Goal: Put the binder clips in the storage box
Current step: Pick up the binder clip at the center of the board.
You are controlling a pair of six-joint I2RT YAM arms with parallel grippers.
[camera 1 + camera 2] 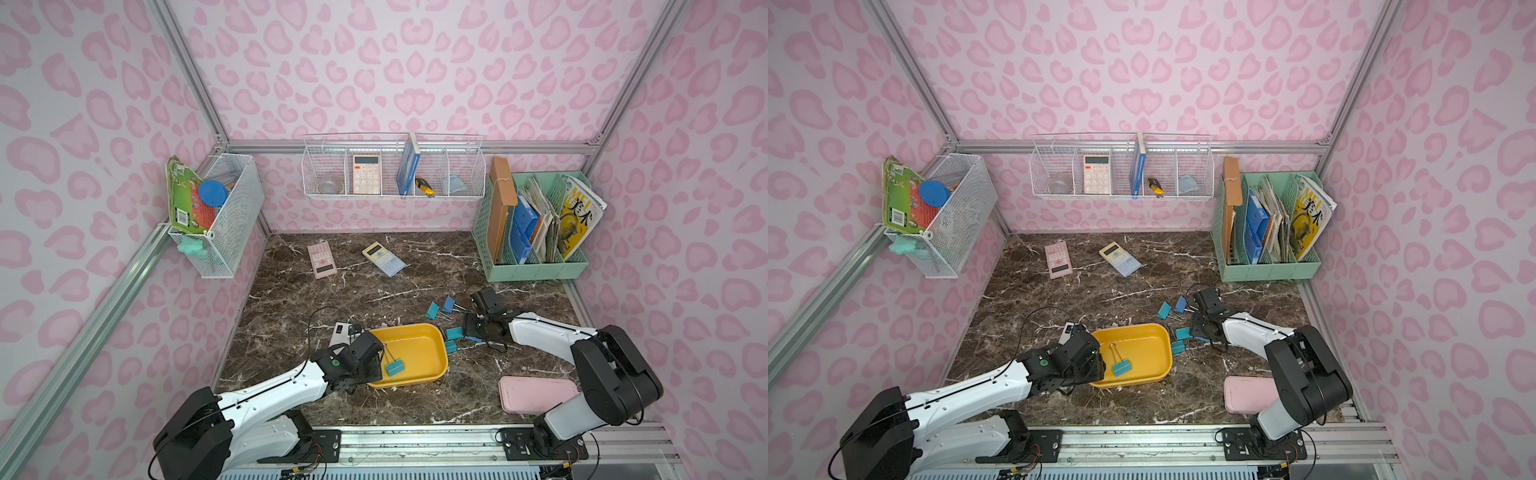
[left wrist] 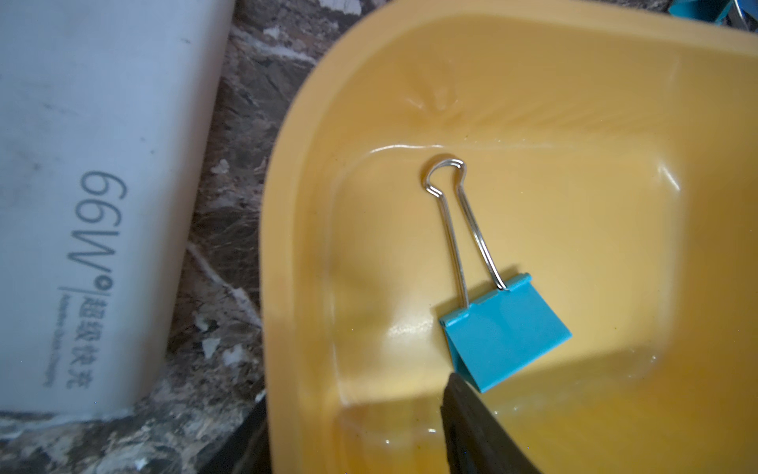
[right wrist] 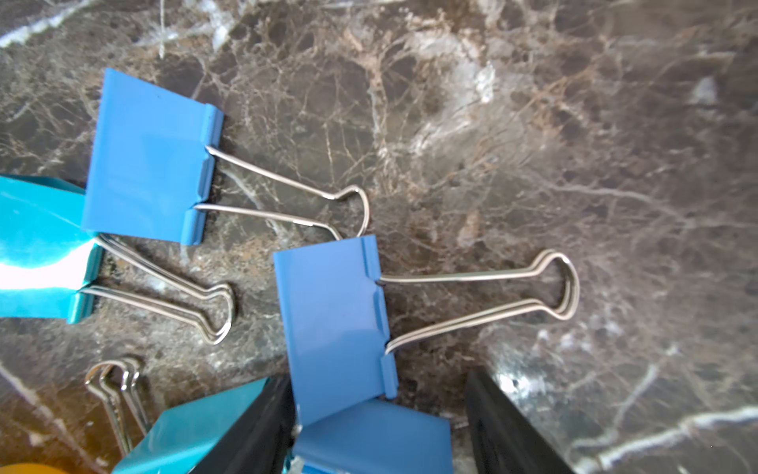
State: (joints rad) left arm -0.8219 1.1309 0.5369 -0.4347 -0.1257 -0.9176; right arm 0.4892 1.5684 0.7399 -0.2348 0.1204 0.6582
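Note:
The storage box (image 1: pixel 419 334) (image 1: pixel 1142 338) (image 2: pixel 574 143) is a shallow yellow tray near the table's front middle. One teal binder clip (image 1: pixel 395 366) (image 1: pixel 1121 368) (image 2: pixel 506 334) lies inside it by the left end. My left gripper (image 1: pixel 376 361) (image 2: pixel 355 394) stands open astride that end wall, with one finger outside and one inside near the clip. Several more binder clips lie right of the tray, among them a teal one (image 1: pixel 432 310) and a blue one (image 1: pixel 448 304) (image 3: pixel 151 156). My right gripper (image 1: pixel 466 329) (image 3: pixel 377 379) is open around another blue clip (image 3: pixel 334 320). One finger touches it and a gap shows at the other.
A white charger block (image 1: pixel 338 332) (image 2: pixel 82 205) lies just left of the tray. A flat pink box (image 1: pixel 536 392) sits front right under the right arm. Two calculators (image 1: pixel 321 259) (image 1: pixel 383 258) lie at the back. A green file organizer (image 1: pixel 536 266) stands back right.

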